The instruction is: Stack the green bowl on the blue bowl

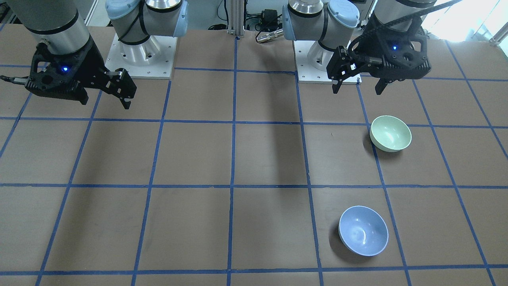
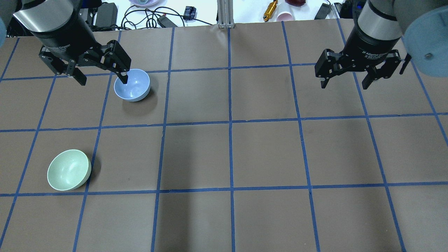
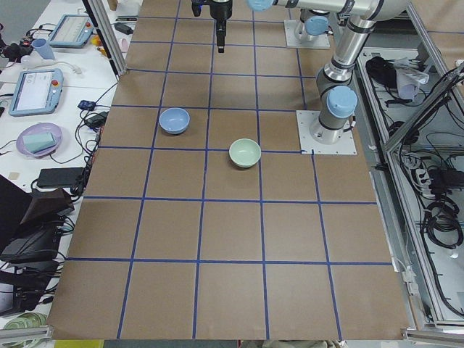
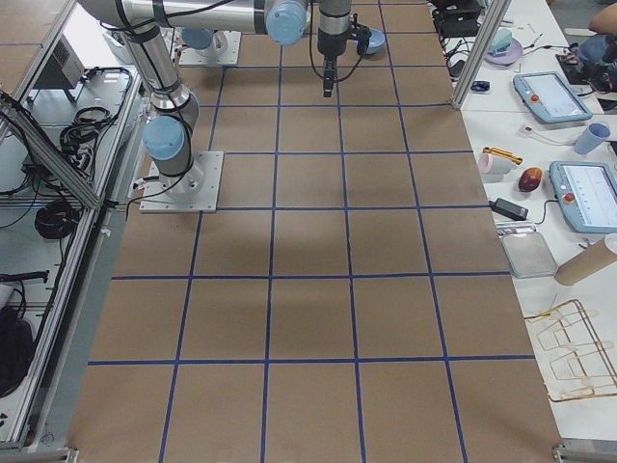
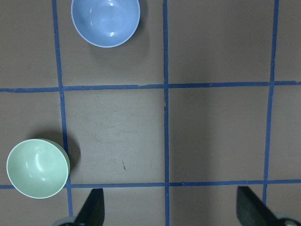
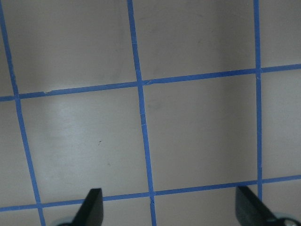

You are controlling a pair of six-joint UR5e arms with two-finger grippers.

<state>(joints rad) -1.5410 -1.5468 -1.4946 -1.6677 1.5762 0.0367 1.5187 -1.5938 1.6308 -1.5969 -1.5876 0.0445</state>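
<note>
From my screens, nothing has been picked up yet. The blue bowl point(image 2: 133, 85) sits upright and empty on the table point(image 2: 266, 154), and I use it as my reference. The green bowl point(image 2: 69, 169) is also upright, well apart from the blue bowl, closer to the robot's base and a little further to the robot's left, with a taped grid line between the two. The left gripper point(image 2: 102, 73) hangs high over that side of the table with its fingers spread wide and nothing between them. In the overhead view one fingertip seems to dip into the blue bowl, but the front view puts the tool back toward the base, so I read that as camera angle, not contact. Its wrist camera looks straight down on both bowls, which suits lining up a descent. The right gripper point(image 2: 344, 82) is far from the blue bowl on the other half of the table, likewise spread and empty. I take it to be parked there to stay clear, since both bowls are in the left arm's reach. My next move would be to bring the left tool over the green bowl's rim, one finger inside and one outside. The glossy wall could slip or tip under a shallow pinch, so I would go in deep.
</note>
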